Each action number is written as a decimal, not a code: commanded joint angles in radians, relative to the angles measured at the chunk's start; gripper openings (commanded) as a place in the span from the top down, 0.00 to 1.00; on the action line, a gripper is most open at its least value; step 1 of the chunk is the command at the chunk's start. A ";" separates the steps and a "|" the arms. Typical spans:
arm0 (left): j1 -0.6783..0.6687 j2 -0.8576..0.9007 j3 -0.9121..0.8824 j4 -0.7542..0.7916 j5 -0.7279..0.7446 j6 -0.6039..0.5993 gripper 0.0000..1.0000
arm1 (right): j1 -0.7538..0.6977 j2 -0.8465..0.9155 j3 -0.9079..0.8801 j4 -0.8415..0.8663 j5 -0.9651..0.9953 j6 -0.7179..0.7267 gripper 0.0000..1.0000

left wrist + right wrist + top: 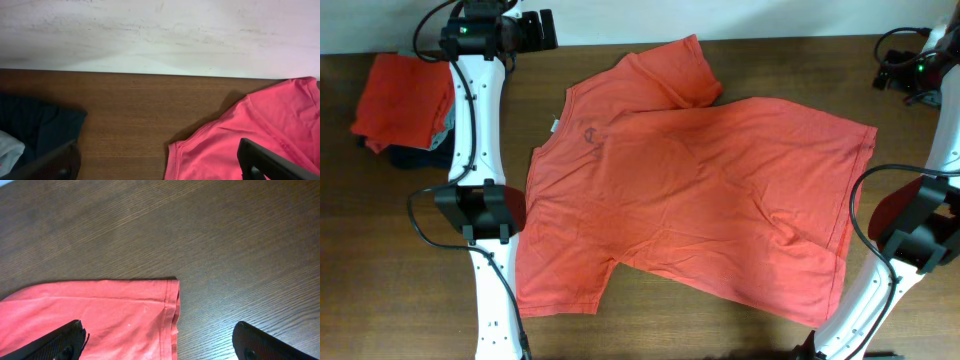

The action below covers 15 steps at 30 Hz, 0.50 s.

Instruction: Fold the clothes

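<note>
As the right pincer (162,347) hangs open (fingers (55,340) wide), the T-shirt (100,307) hem corner lies between them.

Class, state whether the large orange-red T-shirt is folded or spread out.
Spread out: the T-shirt lies flat and wrinkled, both sleeves sticking out.

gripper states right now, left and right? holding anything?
Left gripper: open, holding nothing.
Right gripper: open, holding nothing; orange-red T-shirt not gripped.

Jaws spread wide, empty: left gripper (159,152), right gripper (159,330).
</note>
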 commanded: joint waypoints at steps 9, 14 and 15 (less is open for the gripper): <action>-0.006 -0.015 0.006 0.040 0.181 -0.001 0.18 | 0.001 -0.010 0.010 0.000 -0.005 -0.003 0.02; -0.055 -0.015 0.006 0.031 0.259 -0.001 0.99 | 0.001 -0.010 0.010 0.000 -0.005 -0.003 0.01; -0.074 -0.015 0.006 0.025 0.257 0.008 0.99 | 0.001 -0.010 0.010 0.000 -0.005 -0.003 0.01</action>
